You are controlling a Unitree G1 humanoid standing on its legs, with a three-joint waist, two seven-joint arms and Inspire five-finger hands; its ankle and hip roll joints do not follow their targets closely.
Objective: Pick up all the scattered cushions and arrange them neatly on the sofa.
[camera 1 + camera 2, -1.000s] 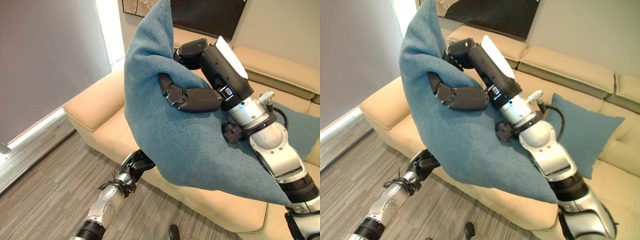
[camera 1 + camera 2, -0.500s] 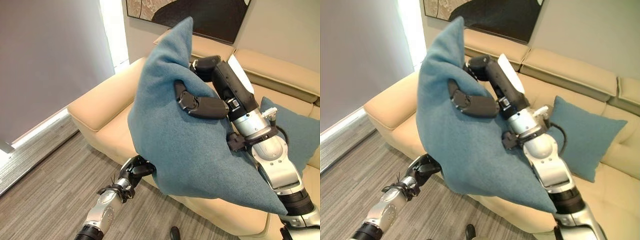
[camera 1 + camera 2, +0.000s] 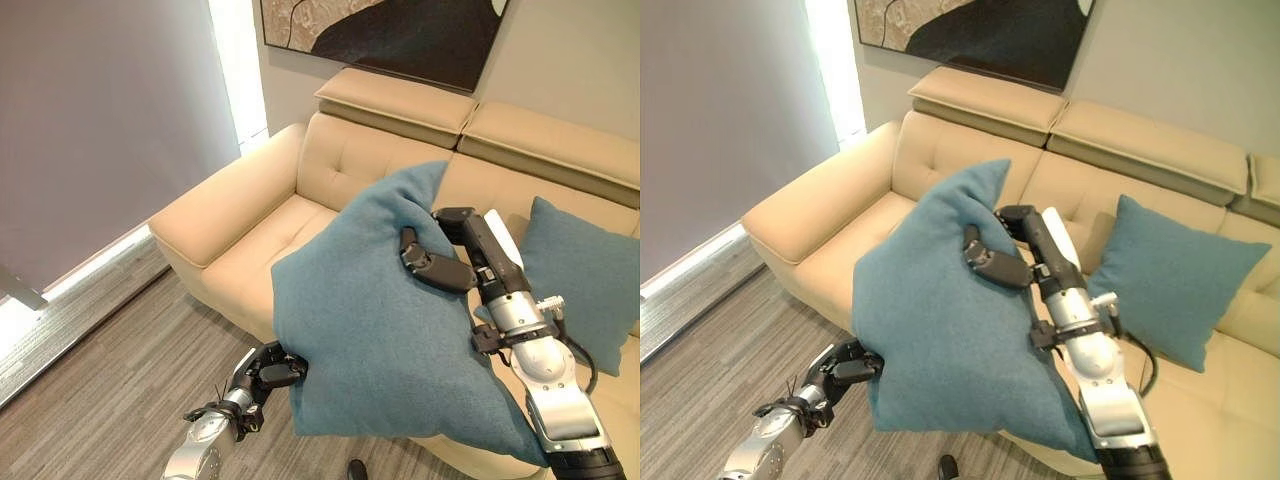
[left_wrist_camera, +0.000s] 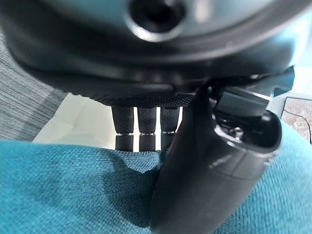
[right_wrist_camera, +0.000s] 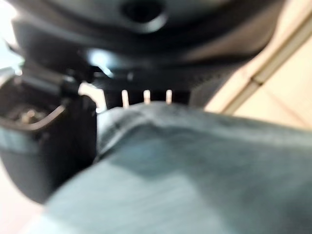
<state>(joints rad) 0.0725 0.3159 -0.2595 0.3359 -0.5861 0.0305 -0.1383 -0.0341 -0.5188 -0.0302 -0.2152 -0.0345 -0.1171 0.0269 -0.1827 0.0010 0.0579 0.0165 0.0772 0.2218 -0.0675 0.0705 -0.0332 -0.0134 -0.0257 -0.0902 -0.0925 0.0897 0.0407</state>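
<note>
nearest, low over the grey wood floor (image 3: 90,400), the left hand (image 3: 268,367) grips the lower left edge of a big teal cushion (image 3: 385,330). its wrist view shows the fingers (image 4: 139,127) curled behind the cloth and the thumb (image 4: 204,185) pressed on the front, so the cushion's edge is pinched between them.

the cushion hangs in the air between the two hands, in front of the sofa's (image 3: 230,205) seat, tilted with one corner pointing up toward the backrest and its lower right corner drooping down beside the right forearm. it covers much of the seat's front edge from view, and whether it touches the seat cannot be told.

higher and farther, the right hand (image 3: 440,262) holds the cushion near its upper right edge. the thumb (image 3: 435,270) lies bent across the front face, and the right wrist view shows the cloth bunched between thumb and fingers, so this hand is clamped on it too.

behind, a second teal cushion (image 3: 580,275) leans upright against the backrest at the right of the beige sofa, apart from the held one. the sofa's left armrest (image 3: 205,215) stands near a pale wall. a dark framed picture (image 3: 400,35) hangs above the backrest.
</note>
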